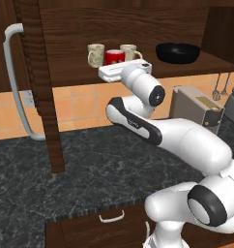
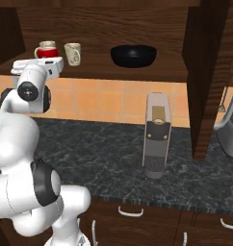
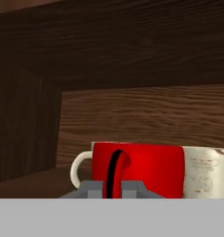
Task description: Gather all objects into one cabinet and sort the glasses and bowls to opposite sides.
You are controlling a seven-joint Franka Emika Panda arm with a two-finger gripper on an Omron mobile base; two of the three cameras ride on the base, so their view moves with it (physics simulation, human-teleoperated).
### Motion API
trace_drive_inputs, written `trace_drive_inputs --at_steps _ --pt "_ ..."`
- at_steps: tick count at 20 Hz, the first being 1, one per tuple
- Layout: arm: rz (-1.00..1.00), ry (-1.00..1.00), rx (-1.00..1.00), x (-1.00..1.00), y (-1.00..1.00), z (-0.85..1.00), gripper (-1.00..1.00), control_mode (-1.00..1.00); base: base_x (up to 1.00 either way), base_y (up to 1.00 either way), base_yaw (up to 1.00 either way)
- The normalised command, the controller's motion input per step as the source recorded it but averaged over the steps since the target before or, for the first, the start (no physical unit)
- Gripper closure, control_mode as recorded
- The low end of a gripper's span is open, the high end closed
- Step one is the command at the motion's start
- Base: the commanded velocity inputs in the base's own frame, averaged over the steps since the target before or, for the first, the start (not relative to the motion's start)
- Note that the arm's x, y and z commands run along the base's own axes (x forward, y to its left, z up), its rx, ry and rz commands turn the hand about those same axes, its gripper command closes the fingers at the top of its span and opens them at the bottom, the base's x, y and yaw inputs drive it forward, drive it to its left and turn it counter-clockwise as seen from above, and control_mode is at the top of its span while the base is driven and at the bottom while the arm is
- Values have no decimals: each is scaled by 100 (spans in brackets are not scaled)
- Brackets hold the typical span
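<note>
- Left base view: end effector [image 1: 120, 68] sits at the front edge of the open cabinet [image 1: 114, 29], its white hand level with the shelf and covering the lower part of the red cup [image 1: 114, 56]. One cream mug [image 1: 95, 54] stands just left of the cup, the other cream mug [image 1: 130, 51] just right of it and slightly behind. The black bowl [image 1: 177, 52] rests on the same shelf, well apart at its right end. The cabinet door [image 1: 44, 92] stands swung open at the left, edge-on, with its long pale grey handle [image 1: 15, 82] curving down. Below lies the dark speckled stone surface [image 1: 90, 169], backed by orange tile. A grey coffee machine [image 1: 196, 109] stands on the surface at the right, utensils [image 1: 220, 87] hanging on the wall beyond it. A drawer handle [image 1: 111, 217] shows under the surface edge.
- Right base view: the white hand reaches the shelf's left end in front of the red cup [image 2: 46, 51]; a cream mug [image 2: 73, 53] stands just right of the cup, the black bowl [image 2: 133, 55] near the shelf's middle. The coffee machine [image 2: 156, 137] stands upright on the surface [image 2: 104, 158].
- Hand view: the grey fingertips [image 3: 113, 173] are clenched on the red cup [image 3: 146, 169], its handle on its near face. A cream handle peeks out at its left, a mottled mug [image 3: 207, 171] touches its right, and dark wood walls close in behind.
</note>
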Motion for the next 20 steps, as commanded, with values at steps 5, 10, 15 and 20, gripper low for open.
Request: trace_drive_inputs --at_steps 5,10,15,20 --pt "0 -5 0 47 0 0 100 -100 0 0 0" --pt "0 0 2 25 0 -5 100 -100 0 0 0" --pt "0 0 2 32 0 -1 100 -100 0 0 0" --pt "0 0 0 24 3 0 100 -100 0 0 0"
